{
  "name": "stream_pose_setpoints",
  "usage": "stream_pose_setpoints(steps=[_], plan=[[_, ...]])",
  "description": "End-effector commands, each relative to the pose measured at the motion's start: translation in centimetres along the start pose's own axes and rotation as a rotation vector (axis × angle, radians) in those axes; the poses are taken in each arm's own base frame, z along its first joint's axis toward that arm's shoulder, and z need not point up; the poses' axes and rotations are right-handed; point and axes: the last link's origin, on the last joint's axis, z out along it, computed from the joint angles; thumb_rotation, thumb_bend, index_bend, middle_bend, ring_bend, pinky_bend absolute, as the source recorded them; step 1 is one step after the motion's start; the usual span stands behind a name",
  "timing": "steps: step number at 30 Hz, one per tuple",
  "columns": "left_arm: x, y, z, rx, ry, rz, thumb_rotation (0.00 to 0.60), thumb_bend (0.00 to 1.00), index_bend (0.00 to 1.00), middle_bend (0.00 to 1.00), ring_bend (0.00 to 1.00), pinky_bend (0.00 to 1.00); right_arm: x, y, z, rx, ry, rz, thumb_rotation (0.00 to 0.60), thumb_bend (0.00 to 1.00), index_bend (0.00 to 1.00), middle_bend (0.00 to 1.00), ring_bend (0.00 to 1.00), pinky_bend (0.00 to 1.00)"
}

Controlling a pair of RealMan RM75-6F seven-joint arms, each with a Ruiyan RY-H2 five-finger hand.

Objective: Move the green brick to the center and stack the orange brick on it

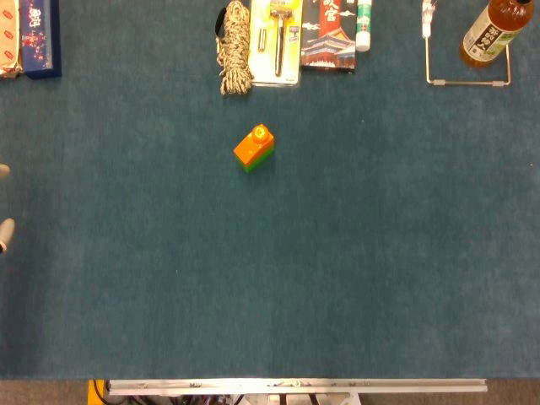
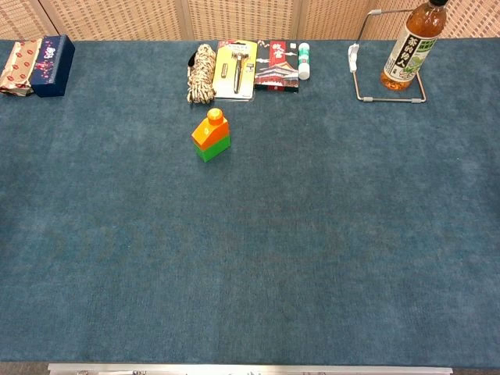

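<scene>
Head view shows orange brick (image 1: 252,144) seated on green brick (image 1: 257,159); only left hand (image 1: 4,228) fingertips show, grip unreadable. Withdraw without nudging the stack.

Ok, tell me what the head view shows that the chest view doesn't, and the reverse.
Head view only: pale fingertips at the left edge, apparently the left hand's, and a metal rail along the bottom. Chest view only: the woven wall panels behind the table and the whole bottle. Both show the orange brick stacked on the green brick, plus the rope behind them.
</scene>
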Motion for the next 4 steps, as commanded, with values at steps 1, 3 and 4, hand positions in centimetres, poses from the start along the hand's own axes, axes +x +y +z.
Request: stream_pose_setpoints(steps=[1,3,4], plan=[[-0.36,0.03,-0.23,-0.001,-0.002,-0.008,0.600,0.29,0.27,0.18,0.10,0.16,-0.38,0.58,-0.24,-0.002,-0.009,0.026,0.600,0.14,0.24,0.25,0.04,0.06],[-0.62,-0.15,-0.32,0.005,-0.005,-0.013,0.600,0.29,0.27,0.19,0.10,0.16,-0.29,0.82,-0.20,-0.002,-0.007,0.031,0.600,0.14,0.24,0.25,0.04,0.06],[-0.74,-0.23,-0.43,0.008,-0.005,-0.018,0.600,0.29,0.27,0.19,0.10,0.16,-0.21,0.88,-0.17,-0.001,-0.002,0.035,0.600,0.14,0.24,0.25,0.04,0.06]])
